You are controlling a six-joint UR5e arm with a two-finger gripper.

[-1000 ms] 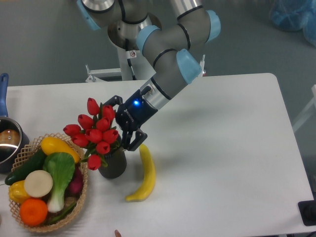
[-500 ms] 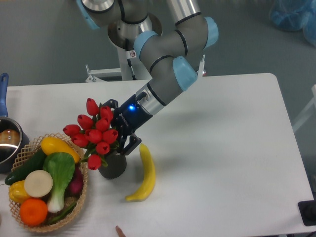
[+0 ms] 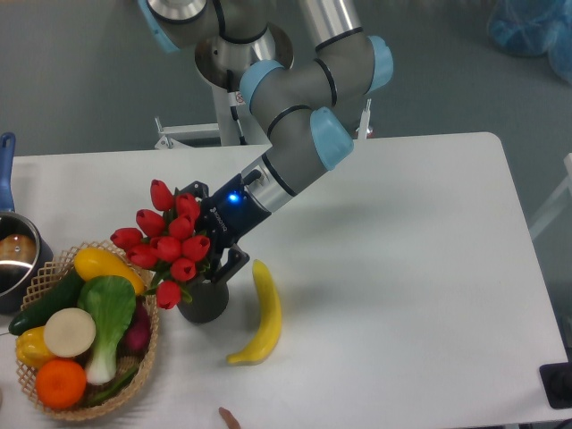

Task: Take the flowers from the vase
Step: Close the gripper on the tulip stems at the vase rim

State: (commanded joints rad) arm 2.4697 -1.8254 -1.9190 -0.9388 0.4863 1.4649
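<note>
One bunch of red tulip buds with green leaves, the flowers (image 3: 166,241), stands in the small dark matte cylindrical vase (image 3: 203,300) at about 8 o'clock on the white counter (image 3: 402,268). The dark two-finger gripper (image 3: 212,239) reaches in from 2 o'clock, its fingers on either side of the bunch's right edge; they are spread, not pinching the stems.

The chief risk, as I judge it, is a hold on buds or leaves and not on the tied stems, so the bunch slips free on lifting. A tight fit could also drag the vase up or tip it toward the yellow banana (image 3: 259,313) just beside it at 3 o'clock, or against the woven wicker basket of vegetables (image 3: 147,362) a small gap away from it at 9 o'clock.

The counter is smooth and matte white; beyond it lies grey-green flooring, with a steel pot (image 3: 16,259) at the left edge.
</note>
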